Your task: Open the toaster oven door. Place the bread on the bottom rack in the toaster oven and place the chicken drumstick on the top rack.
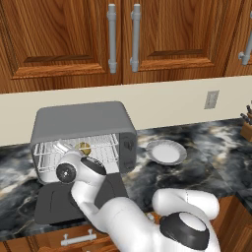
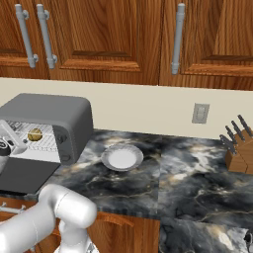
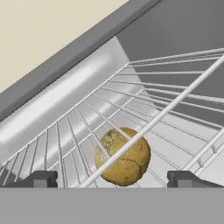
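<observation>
Silver wire bottom rack point(image 3: 87, 127) carries bread point(image 3: 123, 156), inside toaster oven point(image 1: 83, 120). Toaster oven door point(image 1: 54, 204) down, open. Gripper point(image 3: 112, 179) wide, empty, bread between fingertips. Judged: step 1 of 2 placements done; next needs chicken drumstick, not visible.

Hand view: the bread point(image 3: 123, 156) lies on a wire rack point(image 3: 78, 131) inside the toaster oven point(image 1: 83, 123), just ahead of and between the fingers point(image 3: 43, 179). A rack bar crosses in front of it.
</observation>
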Motion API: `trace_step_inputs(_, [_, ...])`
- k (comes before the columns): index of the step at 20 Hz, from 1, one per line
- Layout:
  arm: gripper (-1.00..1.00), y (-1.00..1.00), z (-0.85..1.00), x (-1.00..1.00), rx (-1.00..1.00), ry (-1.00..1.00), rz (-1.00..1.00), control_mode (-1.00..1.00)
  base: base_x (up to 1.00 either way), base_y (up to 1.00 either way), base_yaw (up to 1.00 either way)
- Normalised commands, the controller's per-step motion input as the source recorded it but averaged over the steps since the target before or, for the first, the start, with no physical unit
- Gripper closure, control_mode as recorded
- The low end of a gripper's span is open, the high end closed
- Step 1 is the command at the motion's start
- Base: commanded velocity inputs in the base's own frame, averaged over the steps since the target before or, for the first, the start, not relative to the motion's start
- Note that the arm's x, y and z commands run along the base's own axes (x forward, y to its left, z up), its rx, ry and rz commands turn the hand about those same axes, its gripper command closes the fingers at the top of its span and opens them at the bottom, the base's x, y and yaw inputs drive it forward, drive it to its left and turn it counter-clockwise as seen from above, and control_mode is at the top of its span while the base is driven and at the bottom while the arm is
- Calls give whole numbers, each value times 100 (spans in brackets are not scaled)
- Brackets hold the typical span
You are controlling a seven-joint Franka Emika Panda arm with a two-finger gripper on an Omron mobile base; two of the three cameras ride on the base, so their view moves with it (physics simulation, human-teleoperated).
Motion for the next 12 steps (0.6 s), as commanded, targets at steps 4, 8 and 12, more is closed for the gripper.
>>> trace_step_inputs(4, [-100,5,-8,17,0,1,-3,-100,0,0,0])
trace_step_inputs(8, [-100,9,-12,14,0,0,-2,-100,0,0,0])
trace_step_inputs(12, [-100,8,-8,6,-2,1,0,-100,0,0,0])
